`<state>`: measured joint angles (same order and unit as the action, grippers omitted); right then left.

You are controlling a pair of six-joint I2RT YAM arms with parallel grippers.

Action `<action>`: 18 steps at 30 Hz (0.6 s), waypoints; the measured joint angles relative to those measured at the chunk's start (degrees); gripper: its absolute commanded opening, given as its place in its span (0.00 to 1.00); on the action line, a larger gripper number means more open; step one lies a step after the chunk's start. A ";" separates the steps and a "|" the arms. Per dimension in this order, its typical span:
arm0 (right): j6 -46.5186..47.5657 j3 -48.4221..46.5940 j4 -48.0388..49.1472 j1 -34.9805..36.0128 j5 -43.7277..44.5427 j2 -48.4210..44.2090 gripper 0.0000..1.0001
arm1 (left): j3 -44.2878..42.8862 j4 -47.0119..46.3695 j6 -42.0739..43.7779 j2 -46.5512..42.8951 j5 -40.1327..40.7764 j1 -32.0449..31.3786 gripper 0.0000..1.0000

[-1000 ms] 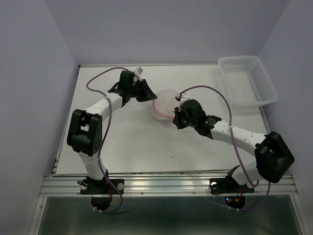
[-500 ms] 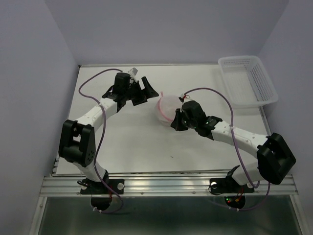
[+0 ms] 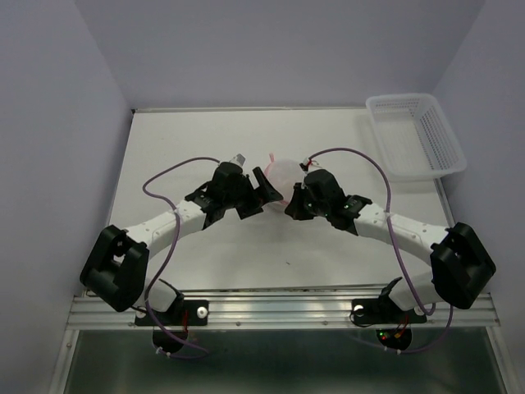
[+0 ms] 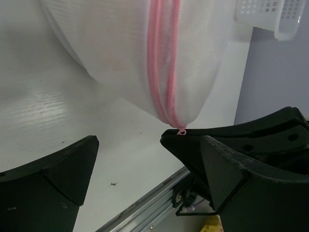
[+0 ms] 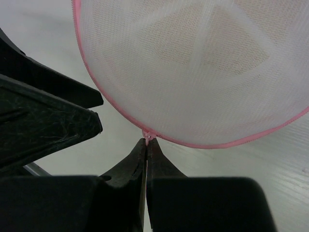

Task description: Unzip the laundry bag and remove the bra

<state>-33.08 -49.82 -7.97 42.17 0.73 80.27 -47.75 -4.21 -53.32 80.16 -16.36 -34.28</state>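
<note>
The laundry bag [image 3: 283, 173] is a round white mesh pouch with a pink zipper [image 4: 161, 63], standing on edge mid-table. My right gripper [image 5: 146, 140] is shut on the small pink zipper pull at the bag's lower rim. The bra [image 5: 227, 46] shows as a tan patch through the mesh [image 5: 203, 82]. My left gripper [image 3: 257, 195] is open just left of the bag, with nothing between its fingers [image 4: 63, 174]. In the left wrist view the bag [image 4: 120, 53] hangs ahead of the left gripper [image 4: 145, 159], and the pull [image 4: 182, 131] sits on the right gripper's black tip.
A white plastic lattice basket [image 3: 417, 135] stands at the far right corner of the table; its corner shows in the left wrist view too [image 4: 270, 17]. The table's metal front rail [image 3: 279, 310] runs along the near edge.
My left gripper opened, let go of the bag and swung from its far left round to its near left. The bag now stands more on edge, with the right gripper still on the pull.
</note>
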 measured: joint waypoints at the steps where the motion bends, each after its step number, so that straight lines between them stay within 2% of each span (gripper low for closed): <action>1: -0.17 0.00 0.15 0.11 -0.04 -0.02 0.01 | 0.61 -0.04 -1.31 0.00 0.72 -0.31 0.99; 7: -0.24 0.00 1.14 0.24 -1.62 -0.02 0.01 | 0.98 -4.70 -4.92 1.18 1.99 -0.79 0.97; 10: -0.39 0.04 1.20 0.28 -2.10 -0.02 0.01 | 0.98 -6.82 -6.12 3.10 1.86 -0.83 0.89; 13: -0.44 0.07 1.25 0.39 -2.43 -0.04 0.01 | 0.98 -8.04 -7.19 4.72 1.68 -1.01 0.76; 15: -0.61 0.07 1.31 0.48 -2.51 -0.04 0.01 | 0.98 -8.96 -7.85 5.42 1.38 -1.01 0.60; 16: -0.63 0.07 1.38 0.55 -2.51 -0.04 0.01 | 0.98 -9.38 -8.35 5.57 1.25 -1.01 0.51; 17: -0.74 0.07 1.46 0.61 -2.49 -0.04 0.01 | 1.01 -9.88 -8.81 5.62 1.03 -1.01 0.35; 18: -0.81 0.07 1.55 0.66 -2.49 -0.04 0.01 | 1.01 -10.29 -8.76 5.62 0.79 -1.03 0.25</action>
<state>-33.89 -49.76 -6.42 42.83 -1.76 80.23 -46.74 -14.50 -62.08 85.78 -15.57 -35.31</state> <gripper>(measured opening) 0.027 0.536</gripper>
